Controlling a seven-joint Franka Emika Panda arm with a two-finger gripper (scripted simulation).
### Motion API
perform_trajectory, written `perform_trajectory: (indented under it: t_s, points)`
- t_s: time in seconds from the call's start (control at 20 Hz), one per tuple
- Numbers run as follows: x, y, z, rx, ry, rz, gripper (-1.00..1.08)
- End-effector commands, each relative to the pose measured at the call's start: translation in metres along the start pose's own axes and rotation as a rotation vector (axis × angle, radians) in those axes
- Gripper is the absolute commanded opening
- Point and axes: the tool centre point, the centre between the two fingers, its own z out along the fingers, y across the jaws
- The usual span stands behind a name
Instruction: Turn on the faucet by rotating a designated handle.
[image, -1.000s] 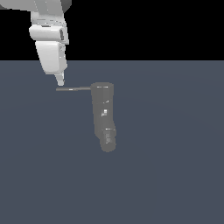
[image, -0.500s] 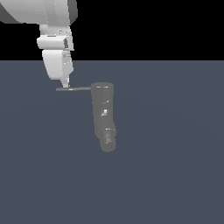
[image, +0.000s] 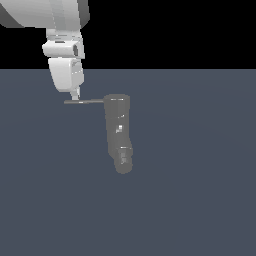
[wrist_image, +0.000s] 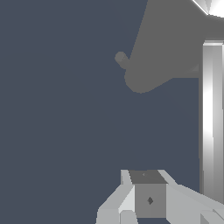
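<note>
Exterior view: hand (image: 75, 95) touching handle (image: 85, 101).

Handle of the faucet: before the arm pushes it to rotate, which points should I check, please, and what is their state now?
1. The tool is down at the handle, near its free end: ok.
2. Tool touching the handle: cannot tell; in the exterior view they meet, but depth is unclear.
3. Handle sticks out sideways from the top of the faucet, toward the exterior view's left: ok.
4. Tool open or shut: cannot tell.
5. Nothing seen beside the handle to block its swing: ok.
</note>
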Motion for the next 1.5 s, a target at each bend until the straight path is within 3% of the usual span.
perform_trajectory:
  t_s: [0.0,1.45]
  points:
    - [0.0,0.006,0.0,0.0,0.0,0.0,-1.0]
    - [0.003,0.09,0.0,0.0,0.0,0.0,-1.0]
